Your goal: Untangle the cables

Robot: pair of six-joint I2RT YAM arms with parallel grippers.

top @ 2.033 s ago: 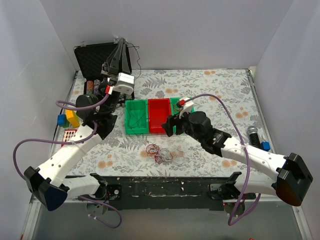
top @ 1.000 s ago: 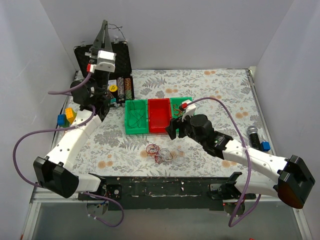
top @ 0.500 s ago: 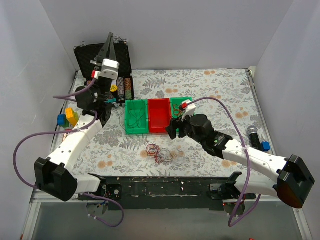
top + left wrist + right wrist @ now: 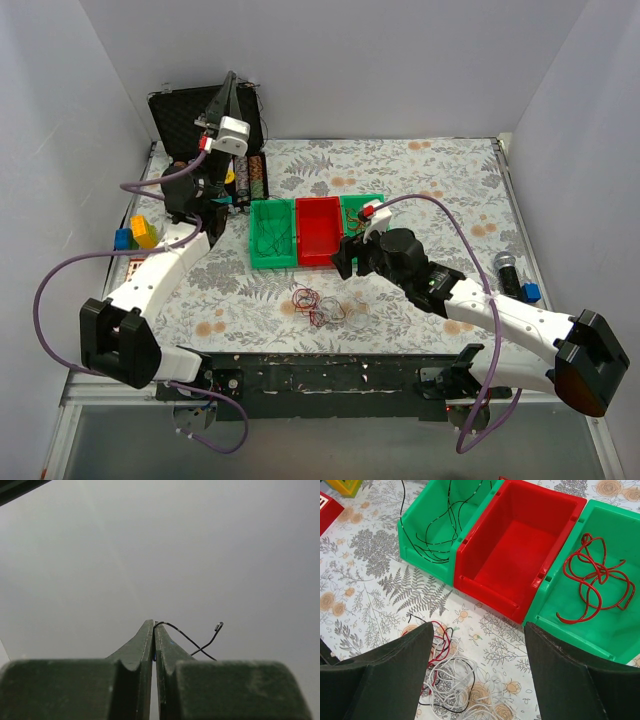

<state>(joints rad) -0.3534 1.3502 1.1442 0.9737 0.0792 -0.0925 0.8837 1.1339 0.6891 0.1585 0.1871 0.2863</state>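
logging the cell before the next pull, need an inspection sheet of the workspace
surface: floral tablecloth
job's things: red, white and black thin-wire tangle loose on cloth; black wires in left green plastic bin; red wire in right green plastic bin; red plastic bin empty
clutter: open black case, yellow and blue blocks
grippers: left hand raised, shut on thin black wire; right hand open above tangle
cables: purple hoses along both arms
surroundings: plain grey walls

White arms [image 4: 160, 275], purple hoses [image 4: 452, 217], dark-green left pincer [image 4: 154, 626]
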